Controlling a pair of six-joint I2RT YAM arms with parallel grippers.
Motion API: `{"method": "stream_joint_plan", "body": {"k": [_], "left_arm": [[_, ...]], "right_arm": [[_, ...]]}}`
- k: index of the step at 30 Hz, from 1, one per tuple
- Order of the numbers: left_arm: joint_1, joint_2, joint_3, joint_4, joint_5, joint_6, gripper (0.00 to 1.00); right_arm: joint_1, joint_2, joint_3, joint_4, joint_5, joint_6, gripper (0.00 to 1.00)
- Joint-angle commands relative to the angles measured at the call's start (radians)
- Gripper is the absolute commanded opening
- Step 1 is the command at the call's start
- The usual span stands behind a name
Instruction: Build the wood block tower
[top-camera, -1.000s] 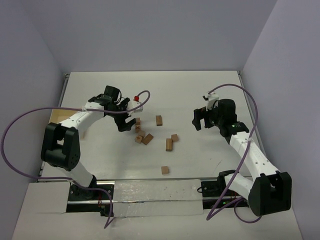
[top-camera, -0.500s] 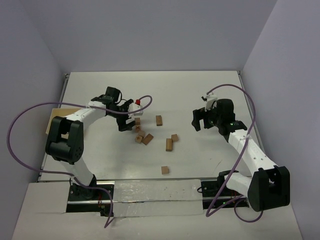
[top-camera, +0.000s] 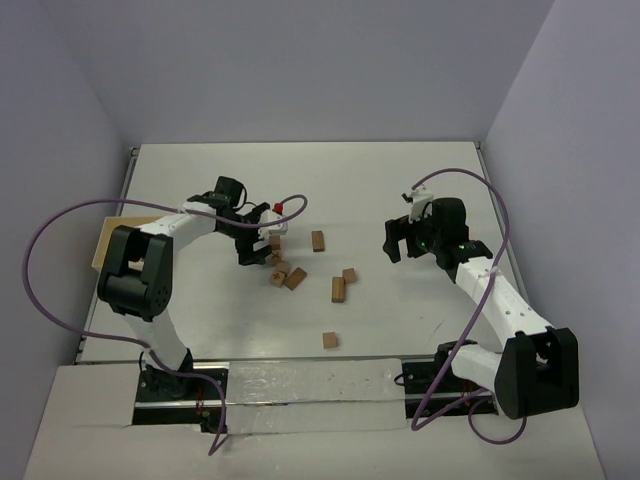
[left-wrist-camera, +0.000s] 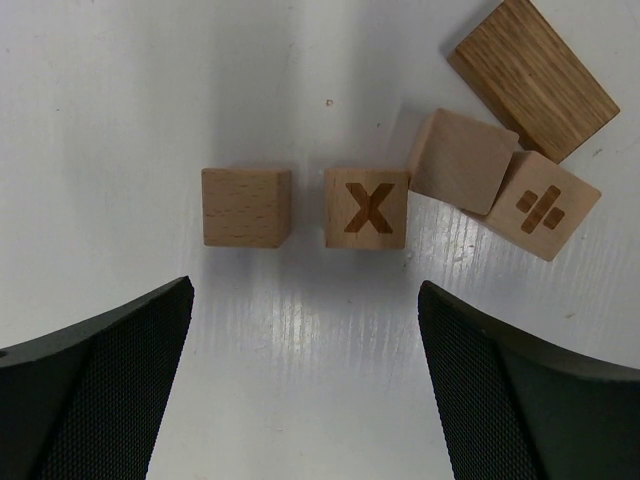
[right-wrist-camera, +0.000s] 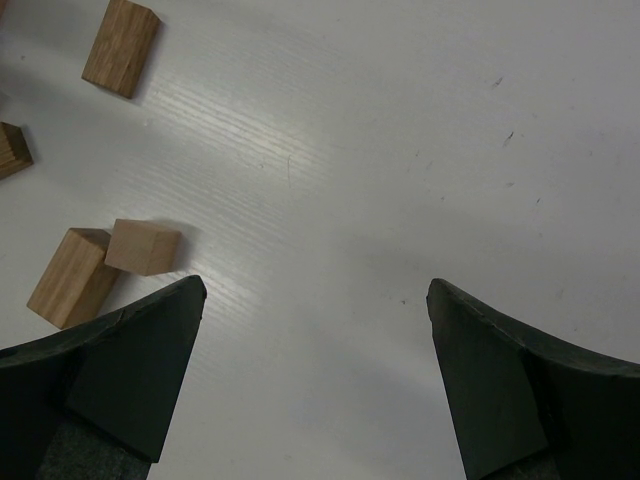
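The left pincer (left-wrist-camera: 305, 310) stands wide apart and clamps nothing. Its two dark fingers (left-wrist-camera: 110, 370) sit low in the left wrist view, hanging just over the white bench (left-wrist-camera: 120, 90). Straight ahead, between the fingers, lies a plain cube (left-wrist-camera: 246, 207). Just beside it, across a thin gap, is an X cube (left-wrist-camera: 367, 208) with its mark facing up. Right at the X cube's upper right corner sits a tilted plain block (left-wrist-camera: 462, 160), which overlaps the edge of a division-sign cube (left-wrist-camera: 543, 205). Beyond those two a darker oblong block (left-wrist-camera: 532, 64) lies flat at a slant. In the top view this group is the cluster of wood blocks (top-camera: 280, 268) left of the bench's middle, and the left arm reaches over to its left side. The right pincer (right-wrist-camera: 315, 330) is also spread wide and empty, over bare bench surface. To the left in its wrist view a small cube (right-wrist-camera: 143, 246) touches a longer block (right-wrist-camera: 68, 277). Farther off lies another oblong piece (right-wrist-camera: 121, 47), and a dark-grained block (right-wrist-camera: 12, 150) is cut off by the frame edge. From above, the right pincer is well apart from all the blocks, on the right half of the bench. A lone cube (top-camera: 330, 340) lies nearer the arm bases than the others.
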Motion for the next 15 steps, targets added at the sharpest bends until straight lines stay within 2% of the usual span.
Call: {"method": "stream_joint_plan", "body": {"k": [1, 15], "left_arm": [[-0.015, 0.009, 0.046, 0.025, 0.053, 0.011, 0.99], [-0.042, 0.061, 0.092, 0.020, 0.033, -0.014, 0.99]], "right_arm": [[0.006, 0.001, 0.015, 0.023, 0.001, -0.014, 1.00], [0.006, 0.000, 0.012, 0.025, 0.001, -0.021, 1.00]]}}
